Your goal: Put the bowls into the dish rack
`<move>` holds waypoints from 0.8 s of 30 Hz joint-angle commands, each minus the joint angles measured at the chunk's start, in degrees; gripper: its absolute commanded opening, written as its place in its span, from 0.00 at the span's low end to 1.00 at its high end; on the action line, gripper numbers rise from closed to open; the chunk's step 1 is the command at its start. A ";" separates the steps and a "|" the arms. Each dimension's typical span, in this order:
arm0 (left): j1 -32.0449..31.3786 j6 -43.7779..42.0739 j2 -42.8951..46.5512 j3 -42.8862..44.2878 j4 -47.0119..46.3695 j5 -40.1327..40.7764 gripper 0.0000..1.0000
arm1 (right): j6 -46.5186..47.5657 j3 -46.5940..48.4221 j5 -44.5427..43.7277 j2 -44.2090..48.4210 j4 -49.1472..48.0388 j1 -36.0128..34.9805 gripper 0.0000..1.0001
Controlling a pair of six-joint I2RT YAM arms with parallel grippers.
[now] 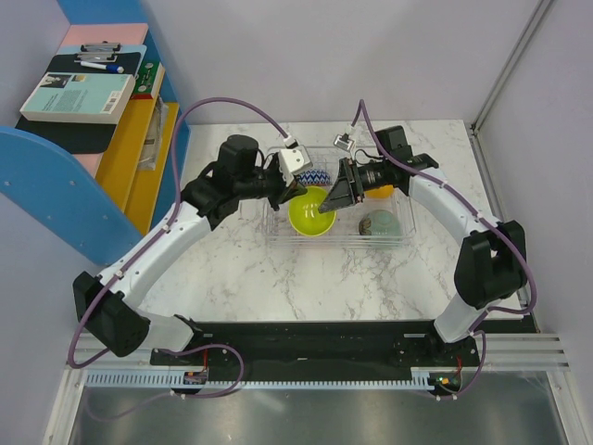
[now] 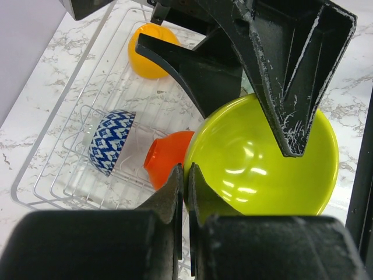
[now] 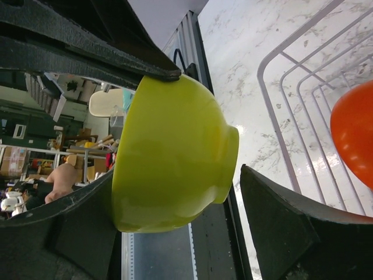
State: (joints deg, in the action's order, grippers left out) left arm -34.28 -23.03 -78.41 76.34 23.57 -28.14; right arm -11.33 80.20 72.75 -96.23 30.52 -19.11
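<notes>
The lime green bowl [image 1: 310,211] hangs tilted over the clear dish rack [image 1: 338,243]. My left gripper [image 1: 295,190] is shut on its rim, as the left wrist view shows [image 2: 187,170]. My right gripper [image 1: 329,206] is open, its fingers straddling the bowl [image 3: 175,157]; one finger is at the bowl's side and the other stands apart from its foot. In the rack [image 2: 58,175] are the blue-white zigzag bowl [image 2: 111,142], the red-orange bowl [image 2: 166,158] and the yellow-orange bowl [image 2: 150,52]. The pale mint bowl [image 1: 380,222] lies at the rack's right end.
A blue shelf unit [image 1: 56,185] with books [image 1: 74,95] stands at the table's left edge. Walls close the back and right sides. Purple cables [image 1: 222,104] loop above both arms. Marble table [image 1: 306,287] lies in front of the rack.
</notes>
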 commanded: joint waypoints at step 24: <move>0.88 0.52 0.98 2.42 -2.65 1.78 0.99 | 2.72 -2.07 -1.89 3.14 -1.70 0.39 0.00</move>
State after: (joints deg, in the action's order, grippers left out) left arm -34.63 -23.05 -78.94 76.93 23.11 -26.74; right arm -10.20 78.70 73.93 -96.64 30.63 -18.87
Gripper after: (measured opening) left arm 0.843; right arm 0.721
